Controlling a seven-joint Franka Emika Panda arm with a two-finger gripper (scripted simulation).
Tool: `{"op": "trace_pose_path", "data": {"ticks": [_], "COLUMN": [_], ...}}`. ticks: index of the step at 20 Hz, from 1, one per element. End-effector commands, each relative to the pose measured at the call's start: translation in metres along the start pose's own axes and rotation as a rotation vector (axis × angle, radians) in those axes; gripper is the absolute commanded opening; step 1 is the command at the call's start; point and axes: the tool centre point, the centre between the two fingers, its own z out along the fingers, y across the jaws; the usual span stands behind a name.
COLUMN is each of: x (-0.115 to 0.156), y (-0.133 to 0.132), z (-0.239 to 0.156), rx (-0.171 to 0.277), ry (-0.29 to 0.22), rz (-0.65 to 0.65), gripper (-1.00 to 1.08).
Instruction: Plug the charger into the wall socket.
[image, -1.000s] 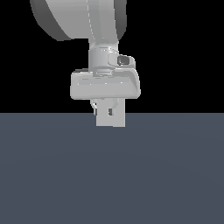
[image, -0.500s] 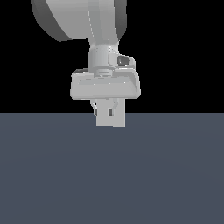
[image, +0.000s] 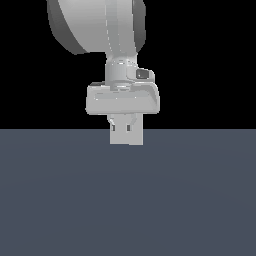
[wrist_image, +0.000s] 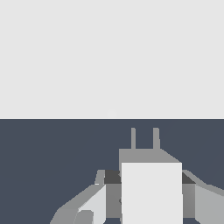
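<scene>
**Charger's in hand, socket in sight**

So here's where things stand. The end effector (image: 127, 131) is clamped shut around the charger (image: 127, 136), holding it just above the dark worktop (image: 128, 200), or maybe barely touching it; I honestly can't tell from the exterior view. The pale block behind the fingers (image: 113, 124), roughly centred in that view, is the socket, below the wide pale hand of the arm (image: 110, 30).

The wrist view is more useful. There the charger (wrist_image: 151, 188) is a pale cube with two thin prongs (wrist_image: 144, 138) sticking out of its far face, pointing away from the camera across the worktop (wrist_image: 52, 153) toward the big pale socket block. A finger (wrist_image: 94, 204) flanks the charger on each side, pressed against it, so the grip looks square and the plug looks level.

Progress-wise: pickup is done, I'd say, and the prongs appear to be facing forward. What's left is basically everything that matters, i.e. carrying it to the wall socket, lining the prongs up with the holes, and pushing in. The socket itself shows in both views.
</scene>
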Motion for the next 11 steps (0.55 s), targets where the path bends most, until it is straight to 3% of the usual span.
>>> {"op": "trace_pose_path", "data": {"ticks": [1, 11], "x": [0.009, 0.024], "y": [0.000, 0.000], "z": [0.000, 0.000], "rx": [0.000, 0.000], "ry": [0.000, 0.000], "rz": [0.000, 0.000], "gripper": [-1.00, -1.00]}}
